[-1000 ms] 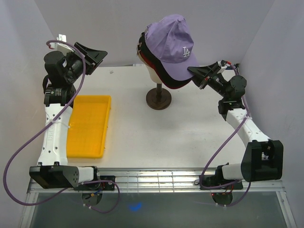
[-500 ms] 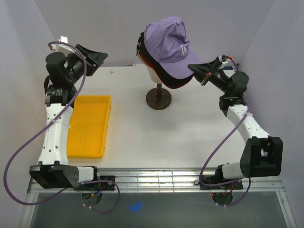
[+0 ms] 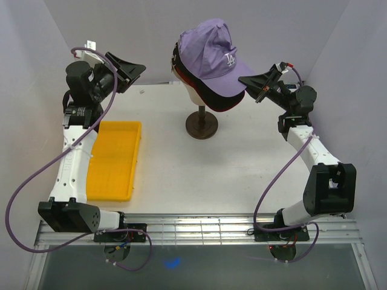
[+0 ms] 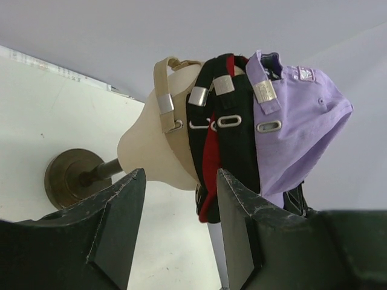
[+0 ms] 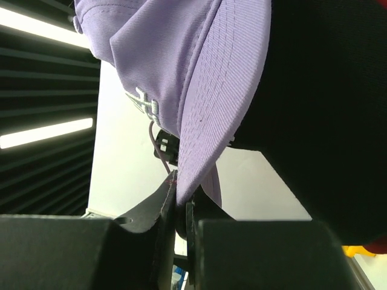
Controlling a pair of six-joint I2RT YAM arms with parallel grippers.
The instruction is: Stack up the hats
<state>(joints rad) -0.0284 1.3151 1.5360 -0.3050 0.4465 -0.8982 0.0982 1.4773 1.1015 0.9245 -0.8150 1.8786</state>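
At the 12 o'clock side of the table [image 3: 181, 175], the mannequin head [image 3: 195, 95] stands on a round stand [image 3: 202, 125] and carries all the caps. The purple cap [image 3: 208, 51] is the outermost layer, with its brim pointing toward 4 o'clock in the top view.

Right gripper [image 3: 244, 80]: located at 3 o'clock of the head, level with the brim. The right wrist view shows its fingers [image 5: 158, 208] pressed together on the brim edge of the purple cap [image 5: 181, 78], with only the fabric between them. A black cap [image 5: 326, 109] lies directly under that brim.

Left gripper [image 3: 134, 67]: located at 9 o'clock of the head, well apart from it and raised above the table. Its jaws are spread and hold nothing.

The left wrist view looks between the spread fingers [image 4: 121, 217] at the rear straps. Outward from the head, the order is tan cap [image 4: 164, 103], black cap [image 4: 198, 121], red cap [image 4: 209, 175], second black cap [image 4: 237, 136], purple cap.

A yellow tray [image 3: 112, 160] lies at 8 o'clock of the stand.
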